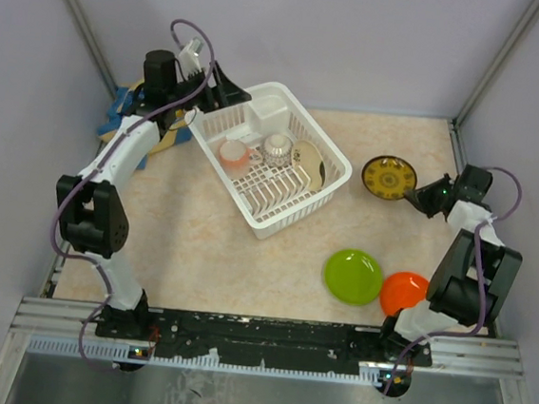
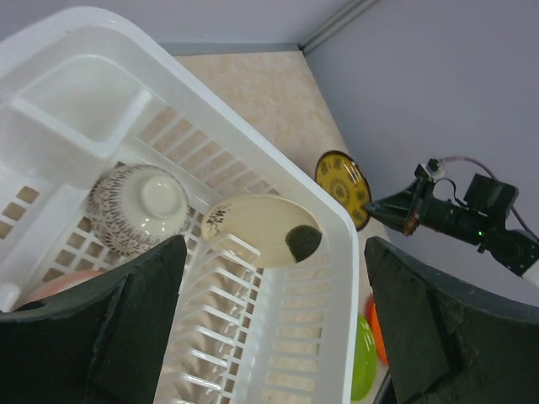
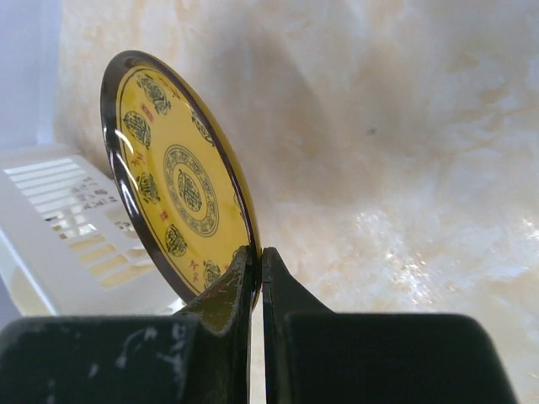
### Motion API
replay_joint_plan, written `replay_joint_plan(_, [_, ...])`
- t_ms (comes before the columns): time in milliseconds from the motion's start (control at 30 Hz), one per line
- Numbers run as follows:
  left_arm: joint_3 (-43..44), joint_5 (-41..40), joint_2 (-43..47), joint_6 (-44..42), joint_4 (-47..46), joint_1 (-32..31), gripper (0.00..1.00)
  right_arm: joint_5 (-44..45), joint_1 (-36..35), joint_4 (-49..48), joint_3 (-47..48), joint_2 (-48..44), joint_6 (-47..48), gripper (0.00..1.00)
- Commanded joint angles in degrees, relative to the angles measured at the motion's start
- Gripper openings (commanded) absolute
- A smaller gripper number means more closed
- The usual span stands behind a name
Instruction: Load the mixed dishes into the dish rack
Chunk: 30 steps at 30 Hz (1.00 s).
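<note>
Pressed together on the rim of the brown-yellow patterned plate (image 3: 181,177), the fingers of the right gripper (image 3: 257,269) were seen closest to the right wrist lens, with the plate pinched between them at its lower edge and held tilted, its patterned face turned mostly up. Whether the plate's rim touched the table (image 1: 199,243) could not be told. From above, this plate was seen to the right of the rack and apart from it, near the far right corner of the table. The left gripper (image 2: 276,244) was held over the far left part of the rack with its fingers spread wide and nothing between them. Inside the rack, a small pink cup (image 1: 234,153) was placed toward the left, a small white patterned bowl (image 1: 276,147) just beside it on the right, and a cream plate (image 1: 309,163) with a dark patch was leaned against the rack's right wall, next to the plate-slot ribs. On the table nearer the arm bases, a lime-green plate (image 1: 354,275) was laid flat, with an orange plate (image 1: 404,292) just beside it on the right, their rims meeting. A blue and yellow cloth (image 1: 115,120) was partly seen behind the left arm at the far left edge.
</note>
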<state>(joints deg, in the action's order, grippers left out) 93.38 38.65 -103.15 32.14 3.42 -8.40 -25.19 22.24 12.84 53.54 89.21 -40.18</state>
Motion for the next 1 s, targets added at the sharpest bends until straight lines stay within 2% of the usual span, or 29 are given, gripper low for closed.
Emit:
replay_joint_plan(0, [1.2,4.8,1.1,0.1,0.2,-3.2,0.93,-3.9,0.2,-2.1,5.5,-4.3,-2.2,0.00])
replay_joint_plan(300, [4.0,7.4,-3.1,3.8,0.6,-7.4,0.93,-5.7,-1.1,1.6,13.7,-6.0,-2.3,0.00])
replay_joint_plan(600, [4.3,12.1,-7.5,22.3,-8.5,-9.3,0.88,-6.5,-9.4,2.7,21.9,-5.1,-4.6,0.00])
replay_joint_plan(967, [5.4,10.7,-10.2,22.6,-10.9,-11.6,0.88,-6.9,-21.5,0.4,27.2,-1.3,-8.5,0.00])
